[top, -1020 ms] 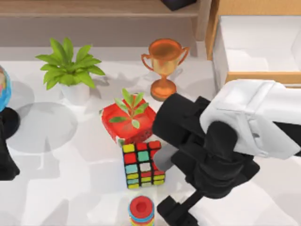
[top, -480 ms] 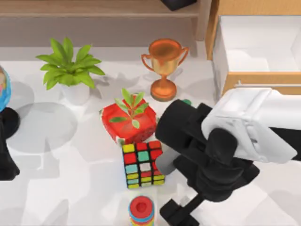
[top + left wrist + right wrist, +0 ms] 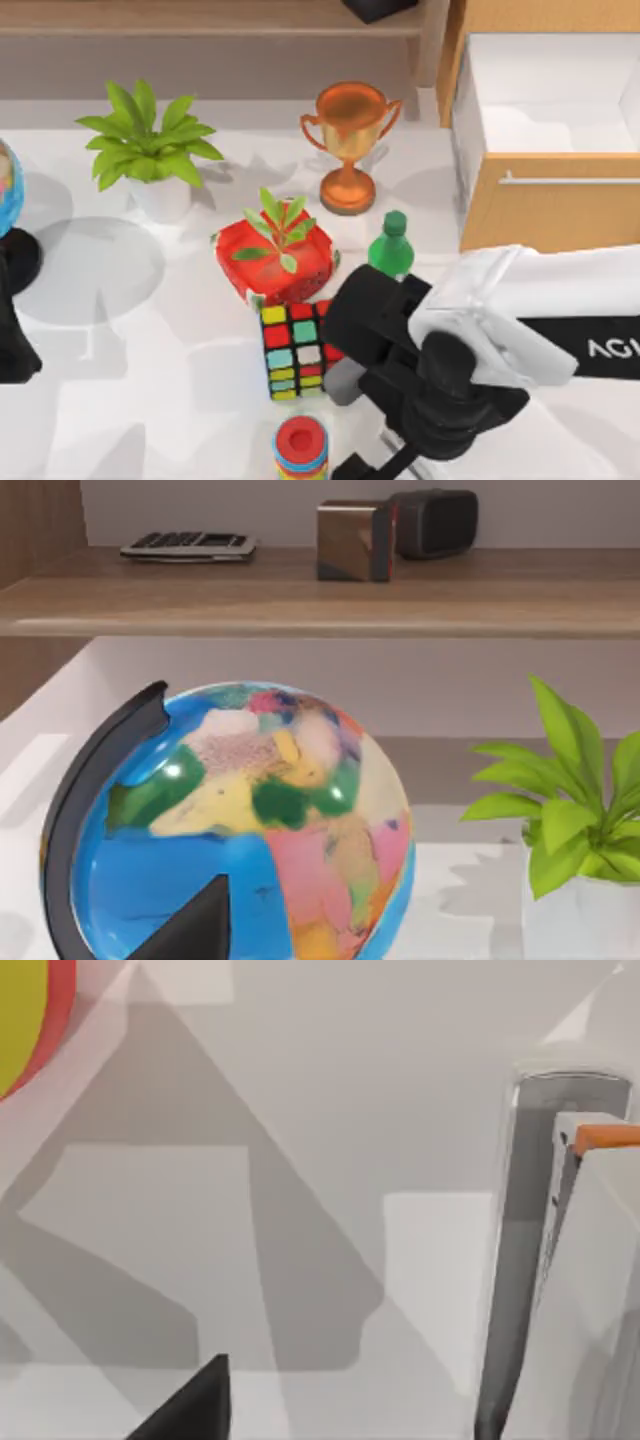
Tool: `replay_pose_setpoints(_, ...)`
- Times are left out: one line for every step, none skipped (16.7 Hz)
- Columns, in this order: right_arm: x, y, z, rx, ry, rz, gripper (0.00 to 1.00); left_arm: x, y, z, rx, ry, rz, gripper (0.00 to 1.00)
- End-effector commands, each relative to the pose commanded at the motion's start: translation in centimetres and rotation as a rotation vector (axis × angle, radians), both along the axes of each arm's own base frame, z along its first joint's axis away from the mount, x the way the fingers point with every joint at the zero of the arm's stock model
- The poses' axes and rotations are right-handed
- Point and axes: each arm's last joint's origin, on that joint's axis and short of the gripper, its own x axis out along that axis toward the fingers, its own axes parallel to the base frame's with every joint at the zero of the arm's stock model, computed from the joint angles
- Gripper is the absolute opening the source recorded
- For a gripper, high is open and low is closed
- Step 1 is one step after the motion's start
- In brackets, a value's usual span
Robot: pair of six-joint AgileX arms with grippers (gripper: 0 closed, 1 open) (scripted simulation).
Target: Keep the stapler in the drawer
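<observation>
The light-grey, orange-tipped bar-shaped stapler [image 3: 528,1260] lies on the white table close by the right gripper [image 3: 375,462] — how wide that gripper stands cannot be told; the open light-wood drawer [image 3: 550,205] lies behind on the table's right; the left arm is parked at the left edge; "AG" is legible on the right arm.

Light-wood drawer [image 3: 520,215] with white inside, green bottle [image 3: 391,247], multicoloured cube [image 3: 300,350], copper trophy [image 3: 349,140]

The right arm [image 3: 520,320] hides its claw and part of the Rubik's cube [image 3: 295,350].
</observation>
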Motion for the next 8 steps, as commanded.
replay_pose_setpoints(-0.04, 0.06, -0.04, 0.000, 0.000, 0.000, 1.00, 0.00, 0.00, 0.00, 0.000, 0.000, 0.000, 1.00)
replay_pose_setpoints(-0.04, 0.06, -0.04, 0.000, 0.000, 0.000, 1.00, 0.00, 0.00, 0.00, 0.000, 0.000, 0.000, 1.00)
replay_pose_setpoints(-0.04, 0.06, -0.04, 0.000, 0.000, 0.000, 1.00, 0.00, 0.00, 0.00, 0.000, 0.000, 0.000, 1.00)
replay_pose_setpoints(-0.04, 0.06, -0.04, 0.000, 0.000, 0.000, 1.00, 0.00, 0.00, 0.00, 0.000, 0.000, 0.000, 1.00)
replay_pose_setpoints(-0.04, 0.06, -0.04, 0.000, 0.000, 0.000, 0.92, 0.00, 0.00, 0.00, 0.000, 0.000, 0.000, 1.00)
replay_pose_setpoints(-0.04, 0.06, -0.04, 0.000, 0.000, 0.000, 0.85, 0.00, 0.00, 0.00, 0.000, 0.000, 0.000, 1.00)
replay_pose_setpoints(-0.04, 0.06, -0.04, 0.000, 0.000, 0.000, 0.77, 0.00, 0.00, 0.00, 0.000, 0.000, 0.000, 1.00)
replay_pose_setpoints(-0.04, 0.06, -0.04, 0.000, 0.000, 0.000, 0.70, 0.00, 0.00, 0.00, 0.000, 0.000, 0.000, 1.00)
